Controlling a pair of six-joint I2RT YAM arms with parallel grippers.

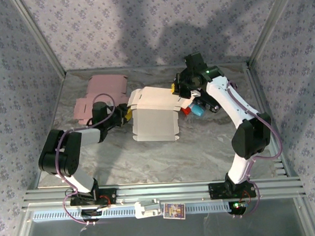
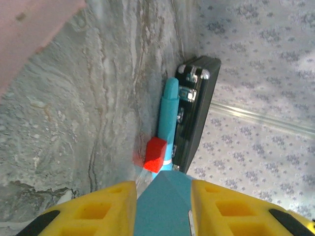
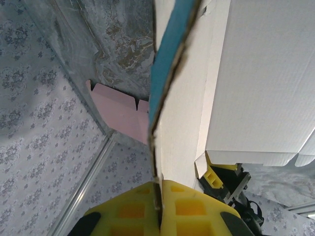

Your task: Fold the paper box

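Note:
The paper box (image 1: 155, 115), teal outside and white inside, is an unfolded blank held up over the middle of the table. My left gripper (image 1: 127, 112) is at the box's left side. In the left wrist view the yellow fingers (image 2: 98, 209) of that gripper (image 2: 163, 201) press on a teal fold of the box (image 2: 165, 196). My right gripper (image 1: 176, 88) is at the box's rear right corner. In the right wrist view this gripper (image 3: 160, 196) is shut on a thin wall edge of the box (image 3: 256, 73), its teal outer face (image 3: 170, 54) showing.
A flat pink cardboard blank (image 1: 101, 94) lies at the back left, also in the right wrist view (image 3: 120, 110). A red block (image 2: 156, 153), a light blue marker (image 2: 168, 118) and a black case (image 2: 197, 108) sit just right of the box. Enclosure walls ring the table.

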